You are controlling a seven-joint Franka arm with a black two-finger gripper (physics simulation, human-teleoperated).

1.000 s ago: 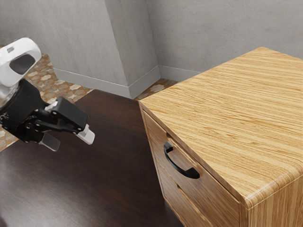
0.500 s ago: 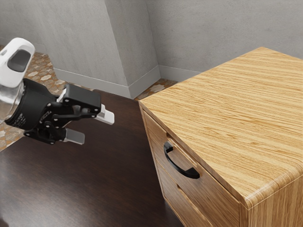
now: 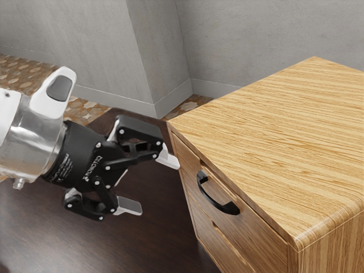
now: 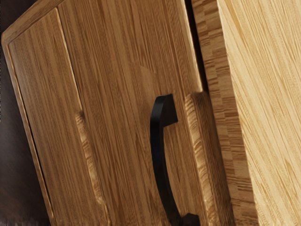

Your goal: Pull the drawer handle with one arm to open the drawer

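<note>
Drawer handle (image 3: 211, 197) sits apart from the wide-open, empty hand (image 3: 152, 185).

The exterior view stands off to the arm's side and higher than the gripper (image 3: 152, 185). It looks down past the gripper toward the wooden cabinet (image 3: 273, 131) ahead of it, from far enough back to take in the hand, the dark surface (image 3: 51, 239) under it and the grey walls (image 3: 256, 34) beyond. The wrist view looks out from the hand at the drawer front (image 4: 117, 94) facing the gripper, close up and tilted. Both views share the black handle (image 4: 160, 155) and the panel around it, plus an edge of the cabinet's top.
</note>
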